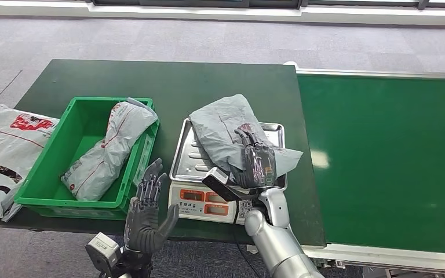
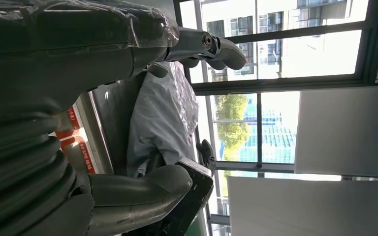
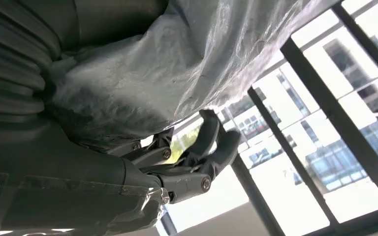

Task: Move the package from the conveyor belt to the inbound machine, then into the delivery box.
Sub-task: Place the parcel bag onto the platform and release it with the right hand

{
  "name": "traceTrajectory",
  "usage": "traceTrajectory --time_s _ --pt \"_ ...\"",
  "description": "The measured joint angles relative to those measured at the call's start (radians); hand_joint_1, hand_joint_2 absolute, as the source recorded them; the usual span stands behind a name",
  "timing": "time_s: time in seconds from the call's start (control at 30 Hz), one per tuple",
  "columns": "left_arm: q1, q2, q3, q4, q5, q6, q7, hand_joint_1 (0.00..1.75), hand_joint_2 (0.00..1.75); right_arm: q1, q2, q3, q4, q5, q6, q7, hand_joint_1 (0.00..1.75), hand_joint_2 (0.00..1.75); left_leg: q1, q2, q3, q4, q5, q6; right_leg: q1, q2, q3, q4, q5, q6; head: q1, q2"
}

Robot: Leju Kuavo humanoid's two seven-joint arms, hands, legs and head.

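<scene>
One grey package (image 1: pixel 232 130) (on the scale (image 1: pixel 194 200)) under the right robot hand (image 1: pixel 256 164).

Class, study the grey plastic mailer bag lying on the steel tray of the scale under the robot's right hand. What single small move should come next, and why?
Probably let go of the grey plastic mailer bag, leaving it on the steel scale tray. The right hand lies open on top of it, the bag already rests on the scale, and the green plastic crate to its left, holding one white parcel, has room. The left hand hovers open nearby.
</scene>
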Motion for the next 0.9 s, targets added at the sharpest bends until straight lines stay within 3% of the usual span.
traceTrajectory --time_s 0.23,0.53,0.67,0.9 --pt "-0.003 0.0 0.0 0.0 0.001 -0.002 0.0 0.0 1.75 -0.026 0.0 0.003 0.049 -0.073 0.07 -0.037 0.0 1.75 0.0 0.0 0.0 0.0 0.0 0.0 0.0 0.0 0.0 0.0 0.0 0.0 0.0 0.0" --pt "-0.004 0.0 0.0 0.0 0.001 -0.002 0.0 0.0 1.75 -0.033 0.0 0.003 0.069 -0.086 0.085 -0.044 0.0 1.75 0.0 0.0 0.001 0.0 0.0 0.0 0.0 0.0 0.0 0.0 0.0 -0.001 0.0 0.0" --pt "-0.004 0.0 0.0 0.0 0.001 -0.003 0.0 0.0 1.75 -0.033 0.0 0.003 0.073 -0.095 0.091 -0.05 0.0 0.0 0.0 0.0 0.001 0.0 0.0 0.0 0.0 0.0 0.0 0.0 0.0 -0.001 0.0 0.0" --pt "-0.006 0.0 0.0 0.0 -0.002 -0.002 0.0 0.0 1.75 -0.034 -0.001 0.003 0.074 -0.186 0.18 -0.115 0.0 0.0 0.0 0.0 0.001 0.0 0.0 0.0 0.0 0.0 0.0 0.0 0.001 -0.001 0.0 0.0"
